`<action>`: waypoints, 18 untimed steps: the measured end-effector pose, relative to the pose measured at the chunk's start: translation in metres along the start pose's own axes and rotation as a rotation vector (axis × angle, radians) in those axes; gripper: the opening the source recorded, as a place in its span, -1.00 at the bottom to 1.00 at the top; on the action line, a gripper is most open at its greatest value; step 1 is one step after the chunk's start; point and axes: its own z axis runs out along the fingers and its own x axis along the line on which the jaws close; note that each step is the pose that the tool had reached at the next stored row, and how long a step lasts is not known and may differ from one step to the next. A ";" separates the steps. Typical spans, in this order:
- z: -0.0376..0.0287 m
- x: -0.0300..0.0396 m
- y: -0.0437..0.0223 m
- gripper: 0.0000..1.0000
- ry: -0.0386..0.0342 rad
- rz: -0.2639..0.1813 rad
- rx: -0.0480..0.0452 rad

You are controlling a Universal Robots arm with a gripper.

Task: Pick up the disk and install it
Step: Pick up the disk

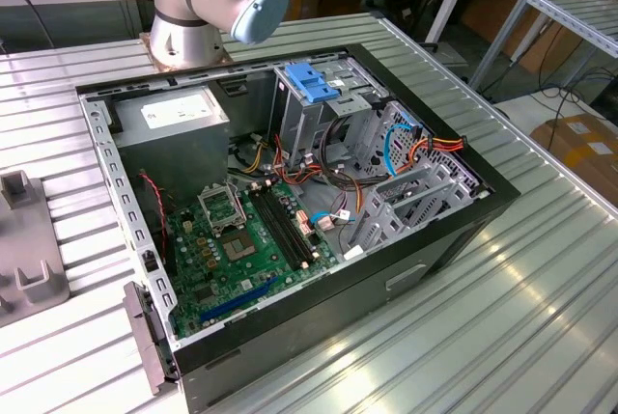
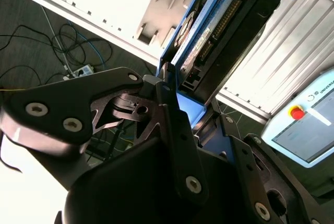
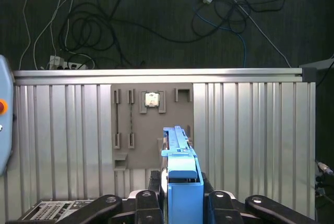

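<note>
The gripper point(image 3: 180, 198) is clamped tight on the disk point(image 3: 180, 156) in the first wrist view. It's held edge-on, blue rail toward the camera, with the grey fixture plate point(image 3: 125, 125) and ribbed table point(image 3: 250, 130) beyond it. In the second wrist view the black fingers point(image 2: 177, 130) pinch it from both sides. In the exterior view the open computer case point(image 1: 425, 269) sits dead centre, with the arm base point(image 1: 193, 9) at its 11 o'clock. The blue-topped drive bay point(image 1: 299, 124) is around 1 o'clock inside.
</note>
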 end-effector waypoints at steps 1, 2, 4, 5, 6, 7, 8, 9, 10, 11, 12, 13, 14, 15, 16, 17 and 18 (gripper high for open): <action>0.0000 0.0000 -0.0006 -0.25 0.0001 0.000 0.0000; 0.0000 0.0000 -0.0011 -0.25 0.0002 0.000 0.0000; 0.0000 0.0000 -0.0018 -0.25 0.0004 0.000 -0.0001; 0.0000 0.0000 -0.0021 -0.25 0.0005 0.000 -0.0001; 0.0001 0.0000 -0.0024 -0.25 0.0005 0.000 0.0000; 0.0001 0.0000 -0.0031 -0.25 0.0007 0.000 0.0000; 0.0001 0.0000 -0.0035 -0.25 0.0008 0.000 0.0000; 0.0001 0.0000 -0.0040 -0.25 0.0009 0.000 -0.0001; 0.0001 0.0000 -0.0044 -0.25 0.0010 0.000 0.0000; 0.0001 0.0000 -0.0048 -0.25 0.0011 0.000 0.0000; 0.0002 0.0000 -0.0055 -0.25 0.0012 0.000 0.0000; 0.0002 -0.0001 -0.0060 -0.25 0.0014 0.000 0.0000; 0.0003 -0.0001 -0.0065 -0.25 0.0015 0.000 0.0000; 0.0002 -0.0001 -0.0071 -0.25 0.0016 0.000 0.0000; 0.0003 -0.0001 -0.0074 -0.25 0.0017 0.000 0.0000; 0.0003 -0.0001 -0.0077 -0.25 0.0017 0.000 0.0000; 0.0003 -0.0001 -0.0080 -0.25 0.0018 0.000 0.0000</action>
